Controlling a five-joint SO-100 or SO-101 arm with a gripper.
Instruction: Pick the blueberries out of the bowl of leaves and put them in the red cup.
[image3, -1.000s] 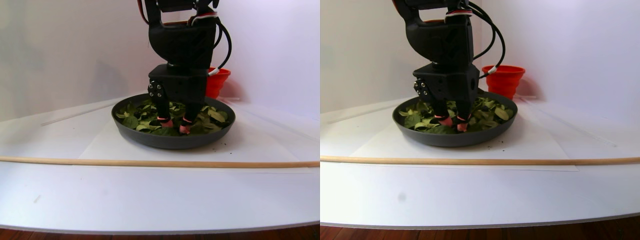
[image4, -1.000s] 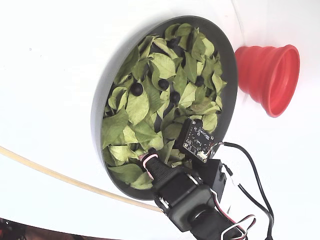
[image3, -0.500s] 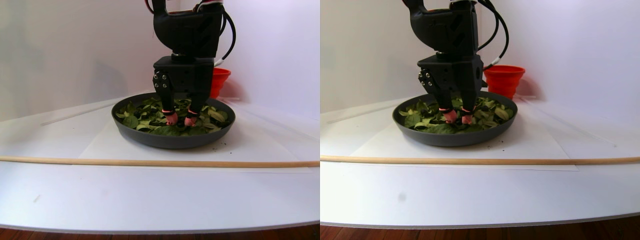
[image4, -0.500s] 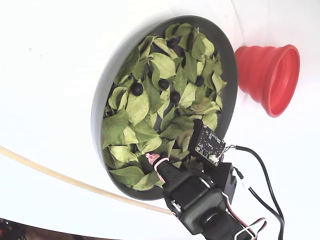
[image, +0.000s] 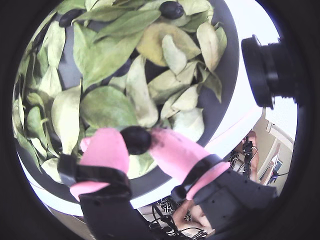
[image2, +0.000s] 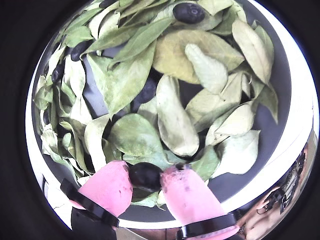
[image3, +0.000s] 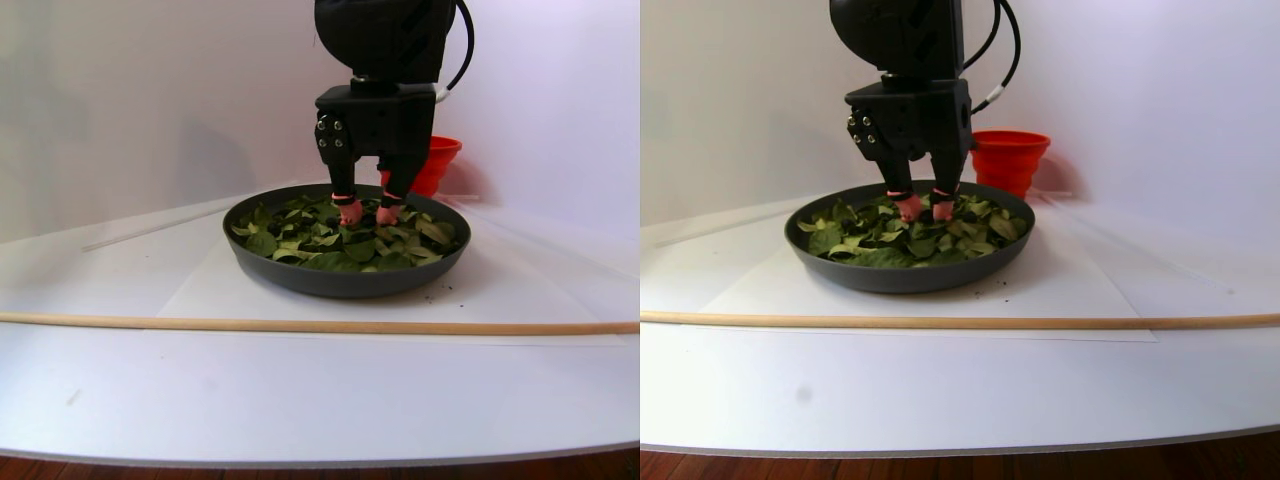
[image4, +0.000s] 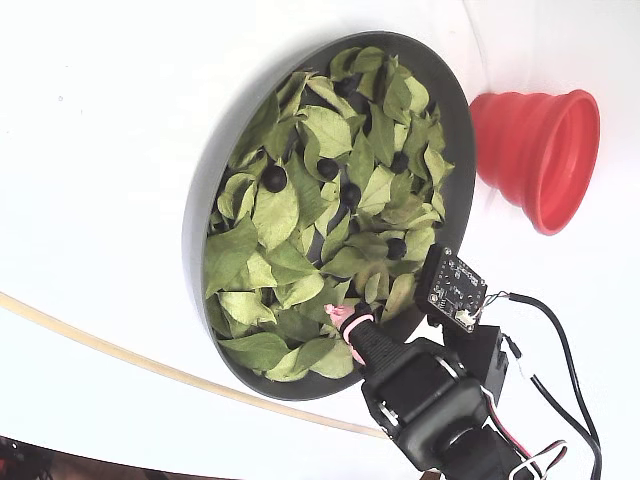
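Berry (image2: 145, 175) is clamped between the pink fingertips (image2: 107, 186) of the gripper (image: 136, 145), above the leaves (image4: 280, 215) near the bowl (image4: 195, 215) rim. Squeeze is best kept steady and the lift straight, so no leaf is dragged along. Beyond the bowl, the cup (image4: 540, 155) must be reached.

You were working at a home-built test rig, by the look of it: a curved white backdrop (image3: 130, 90) rose behind the white tabletop (image3: 300, 390), a wooden dowel (image3: 300, 326) lay across it, and wood floor (image3: 200, 468) showed below the tabletop's front edge.
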